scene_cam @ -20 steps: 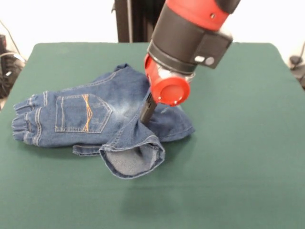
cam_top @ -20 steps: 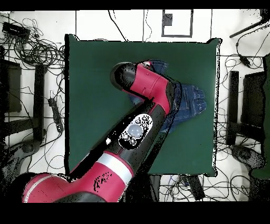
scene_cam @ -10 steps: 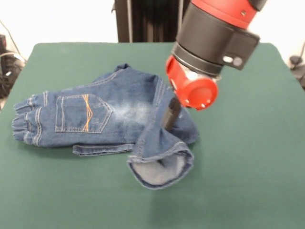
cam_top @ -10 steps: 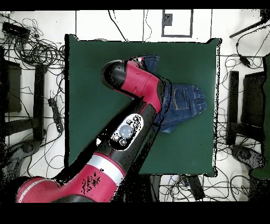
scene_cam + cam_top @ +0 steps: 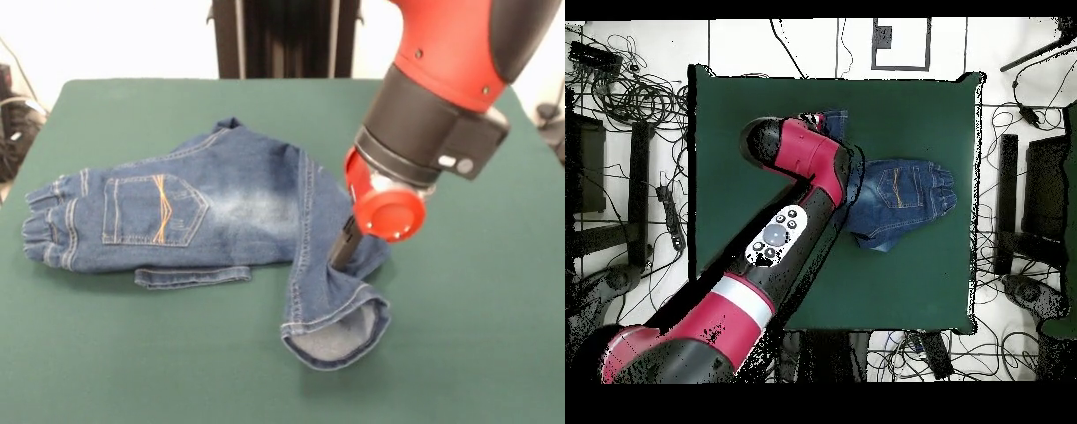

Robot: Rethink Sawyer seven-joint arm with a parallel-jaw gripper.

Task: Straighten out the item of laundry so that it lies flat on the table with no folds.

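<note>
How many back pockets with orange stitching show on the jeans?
1: the pocket sits near the gathered waistband end of the jeans. A second one may be hidden in the folds.

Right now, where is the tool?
In the front view, the tool is right of centre, down on the jeans leg just above its open hem, below the arm's red cap.

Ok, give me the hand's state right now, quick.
Hand: shut on the jeans, pinching the denim of one leg just above its hem, above the green table.
</note>
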